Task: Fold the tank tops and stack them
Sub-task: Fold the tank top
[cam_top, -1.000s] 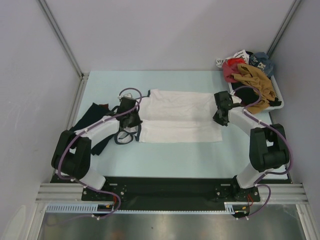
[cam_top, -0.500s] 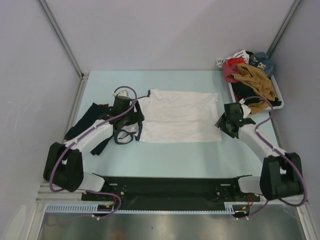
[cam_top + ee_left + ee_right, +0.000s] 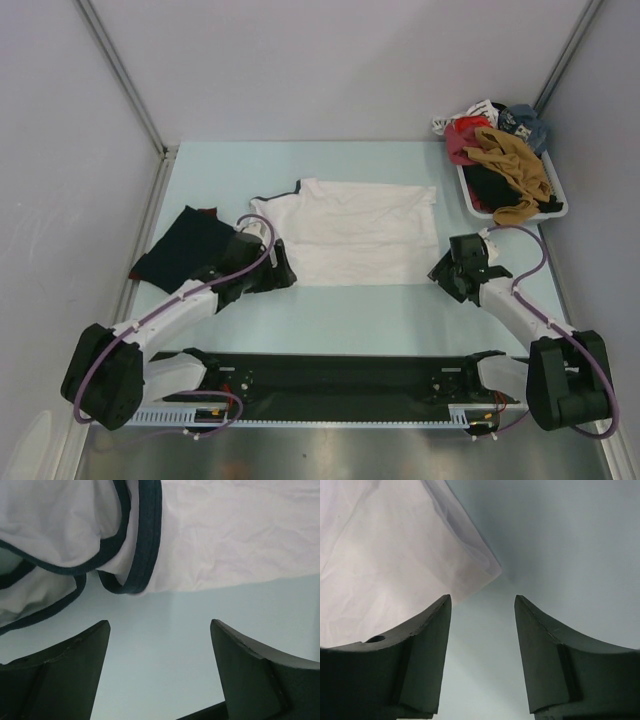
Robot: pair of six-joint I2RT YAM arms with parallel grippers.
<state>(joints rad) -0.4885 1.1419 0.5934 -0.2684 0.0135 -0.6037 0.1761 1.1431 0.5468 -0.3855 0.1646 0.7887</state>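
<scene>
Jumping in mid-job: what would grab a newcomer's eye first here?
The white tank top lies flat mid-table, navy trim at its left end. The dark tank top lies at the table's left edge, and a tray heaped with clothes sits far right. The left gripper and right gripper hang open, empty, at the white top's near corners.

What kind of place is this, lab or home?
Probably a lab robot cell: plain panel walls on aluminium framing, left arm and right arm bolted to a table, tray of jumbled clothes.
</scene>
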